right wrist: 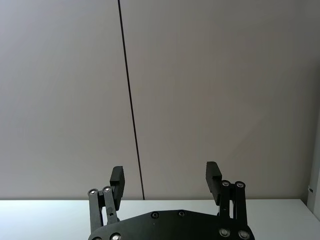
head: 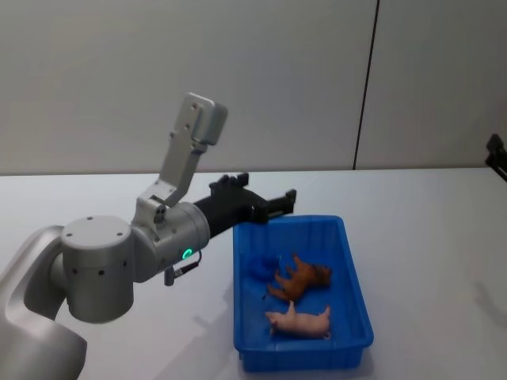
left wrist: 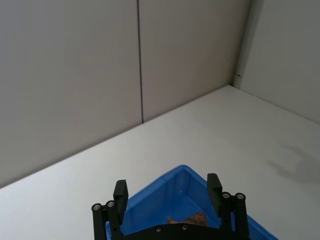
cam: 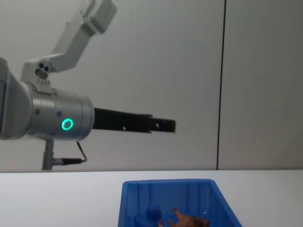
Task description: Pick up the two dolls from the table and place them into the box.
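The blue box [head: 305, 358] stands on the white table [head: 428, 237]. Both dolls lie inside it: the reddish-brown doll [head: 299, 279] in the middle and the pale pink doll [head: 299, 322] nearer the front wall. My left gripper [head: 265, 202] hovers open and empty above the box's far left corner, pointing forward. In the left wrist view the open left gripper [left wrist: 167, 186] frames the box's corner [left wrist: 165, 192] and a bit of the brown doll [left wrist: 187, 219]. The chest view has the left gripper [cam: 163, 125] well above the box [cam: 165, 182]. My right gripper [right wrist: 165, 172] is open, facing the wall.
A small blue lump [head: 257, 265] sits in the box's far left part. Bare tabletop lies all around the box. A grey wall with a dark vertical seam [head: 364, 87] stands behind the table. A dark part [head: 497, 154] pokes in at the right edge.
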